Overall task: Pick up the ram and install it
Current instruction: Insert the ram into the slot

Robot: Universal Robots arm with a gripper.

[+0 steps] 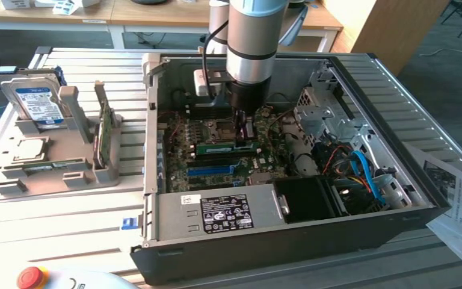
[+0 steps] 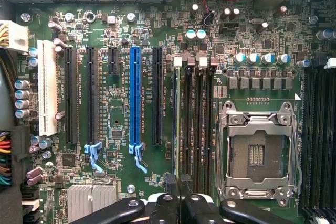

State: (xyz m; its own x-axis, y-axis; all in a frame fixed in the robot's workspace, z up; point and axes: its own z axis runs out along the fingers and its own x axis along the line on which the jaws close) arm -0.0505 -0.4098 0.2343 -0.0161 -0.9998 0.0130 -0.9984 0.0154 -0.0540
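The ram (image 1: 219, 147) is a thin green stick standing on edge in a black memory slot on the motherboard (image 1: 207, 171), inside the open computer case (image 1: 295, 241). My gripper (image 1: 244, 135) reaches straight down into the case, and its fingers are shut on the ram's upper edge. From the wrist view the ram (image 2: 175, 119) appears edge-on as a thin line along the slot beside the other black memory slots (image 2: 198, 124). The dark fingers of the gripper (image 2: 178, 190) meet over the ram's near end. How deep the ram sits in the slot is hidden.
A grey holder (image 1: 55, 162) on the exterior view's left carries a silver hard drive (image 1: 34, 99) with a blue label and a broader green card (image 1: 103, 129). A CPU socket (image 2: 257, 150), blue slot (image 2: 135, 98), power supply (image 1: 223, 214), cables (image 1: 363, 171) and drive cage (image 1: 323, 111) crowd the case.
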